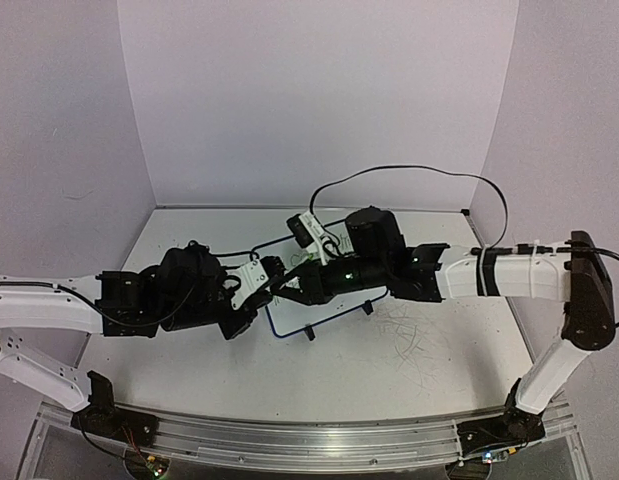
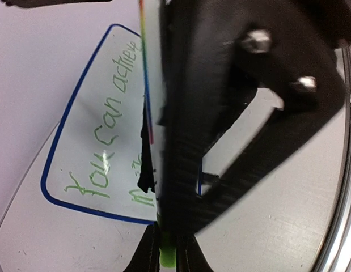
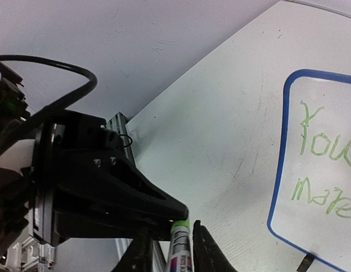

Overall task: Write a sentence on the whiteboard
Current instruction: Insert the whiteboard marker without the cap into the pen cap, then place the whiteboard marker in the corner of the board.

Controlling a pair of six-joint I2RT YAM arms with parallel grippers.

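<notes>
The whiteboard (image 1: 334,306) lies mid-table under both grippers, blue-rimmed, and shows in the wrist views too (image 2: 90,113) (image 3: 322,113). The sentence (image 2: 107,147) is in green; "You can achie…" and the start of a second line are readable, the rest hidden. In the right wrist view only "You" and "more" (image 3: 325,170) show. A marker (image 3: 181,252) with a green end (image 2: 168,255) spans between the grippers. My left gripper (image 2: 168,249) (image 1: 276,283) is shut on that green end. My right gripper (image 3: 174,238) (image 1: 292,291) stands slightly open around the marker's barrel, a thin gap beside it.
Grey scribble scratches (image 1: 414,335) mark the tabletop right of the board. A black cable (image 1: 409,172) loops over the back of the table. A metal rail (image 1: 319,440) runs along the near edge. Walls close in the back and both sides.
</notes>
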